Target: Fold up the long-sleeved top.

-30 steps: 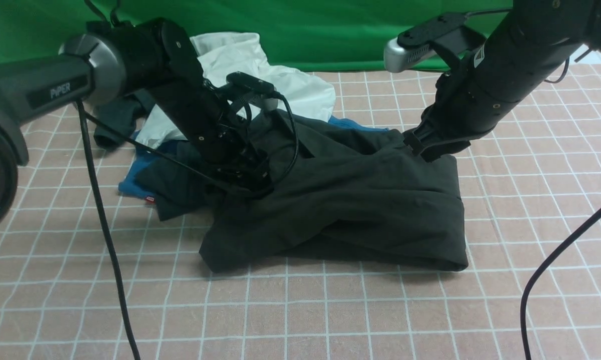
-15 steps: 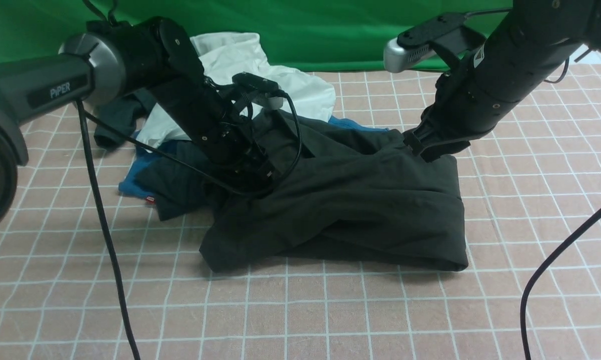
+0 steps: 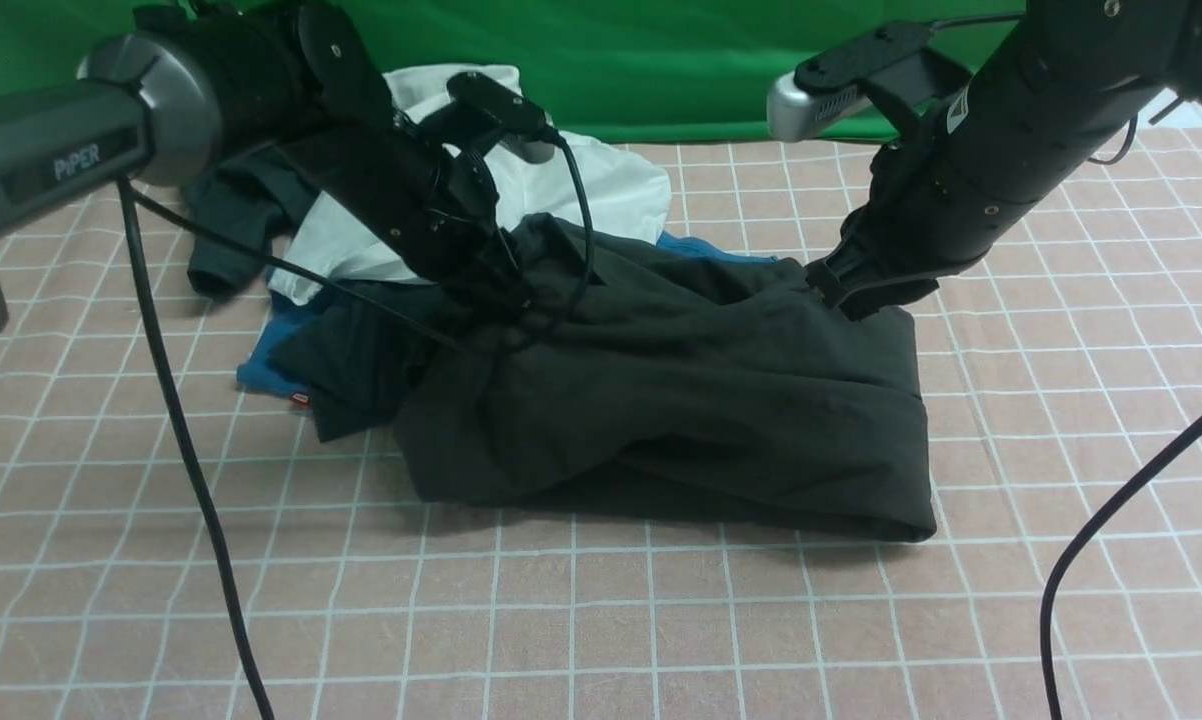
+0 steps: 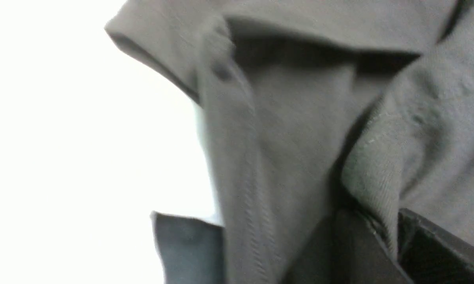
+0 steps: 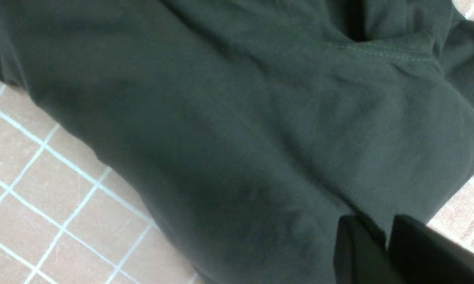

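Black fabric fills most of my screen: the long-sleeved top point(image 3: 681, 400) lies bunched at the middle of the pink checked bench point(image 3: 601, 620), with my left hand point(image 3: 506, 300) pinched tight on a ribbed fold at its ten o'clock edge (the wrist camera shows cloth wedged between the jaws). My right hand point(image 3: 841, 290) hovers part open above the top's two o'clock corner. A white shirt point(image 3: 561, 170) lies crumpled behind at eleven o'clock.
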`<state>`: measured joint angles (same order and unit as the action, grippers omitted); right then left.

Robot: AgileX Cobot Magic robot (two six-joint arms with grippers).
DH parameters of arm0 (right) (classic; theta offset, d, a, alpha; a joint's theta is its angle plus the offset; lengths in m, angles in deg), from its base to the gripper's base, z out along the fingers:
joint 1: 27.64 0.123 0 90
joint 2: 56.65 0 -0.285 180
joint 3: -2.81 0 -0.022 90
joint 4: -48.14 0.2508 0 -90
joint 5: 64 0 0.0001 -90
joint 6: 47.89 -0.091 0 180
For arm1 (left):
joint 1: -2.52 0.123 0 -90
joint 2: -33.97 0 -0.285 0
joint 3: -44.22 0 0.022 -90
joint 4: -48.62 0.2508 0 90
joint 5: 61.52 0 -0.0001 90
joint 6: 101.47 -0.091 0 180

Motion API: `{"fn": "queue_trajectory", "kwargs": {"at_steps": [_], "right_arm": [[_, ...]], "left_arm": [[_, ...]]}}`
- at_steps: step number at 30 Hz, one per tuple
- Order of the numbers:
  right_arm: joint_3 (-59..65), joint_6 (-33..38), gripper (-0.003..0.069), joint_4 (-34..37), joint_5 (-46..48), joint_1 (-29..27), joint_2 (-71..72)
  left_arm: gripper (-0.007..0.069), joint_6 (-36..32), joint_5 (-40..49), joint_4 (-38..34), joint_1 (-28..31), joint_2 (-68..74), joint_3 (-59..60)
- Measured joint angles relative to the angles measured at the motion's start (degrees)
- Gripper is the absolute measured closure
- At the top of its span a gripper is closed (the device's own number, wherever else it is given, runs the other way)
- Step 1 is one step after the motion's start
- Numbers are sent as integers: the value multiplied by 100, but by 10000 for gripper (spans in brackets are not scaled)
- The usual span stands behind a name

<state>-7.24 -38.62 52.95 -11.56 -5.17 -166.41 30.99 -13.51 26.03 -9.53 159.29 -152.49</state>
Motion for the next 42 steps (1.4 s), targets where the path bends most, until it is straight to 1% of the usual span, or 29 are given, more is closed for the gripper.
{"fn": "queue_trajectory", "kwargs": {"at_steps": [3, 10, 18, 21, 22, 23, 26, 29, 30, 32, 35, 37, 39, 41, 42], "right_arm": [[0, 0, 498, -22, -25, 0, 0], [0, 0, 493, -22, -248, 0, 0], [0, 0, 476, -66, -278, 0, 0], [0, 0, 461, -71, -290, 0, 0], [0, 0, 452, -70, -296, 0, 0], [0, 0, 449, -70, -296, 0, 0], [0, 0, 442, -70, -291, 0, 0], [0, 0, 432, -70, -229, 0, 0], [0, 0, 431, -70, -223, 0, 0], [0, 0, 425, -70, -214, 0, 0], [0, 0, 424, -72, -208, 0, 0], [0, 0, 424, -77, -208, 0, 0], [0, 0, 424, -77, -208, 0, 0], [0, 0, 424, -77, -230, 0, 0], [0, 0, 424, -83, -235, 0, 0]], "left_arm": [[613, -14, -39, 22, 0, -5, -79], [613, 134, 289, 227, -37, -6, -624], [613, 156, 588, 362, -50, -6, -710], [609, 156, 1037, 384, -50, 22, -715], [592, 156, 1304, 402, -50, 71, -715], [578, 156, 1381, 404, -39, 102, -715], [504, 156, 1445, 404, -21, 188, -715], [372, 169, 1419, 425, 0, 293, -715], [363, 169, 1419, 425, 4, 300, -715], [258, 169, 1341, 432, 4, 398, -715], [181, 169, 1302, 443, 4, 495, -715], [158, 185, 1307, 426, 4, 582, -715], [162, 258, 1334, 377, 4, 617, -715], [229, 314, 1440, 200, 4, 682, -715], [279, 321, 1453, 160, 4, 688, -715]]}}
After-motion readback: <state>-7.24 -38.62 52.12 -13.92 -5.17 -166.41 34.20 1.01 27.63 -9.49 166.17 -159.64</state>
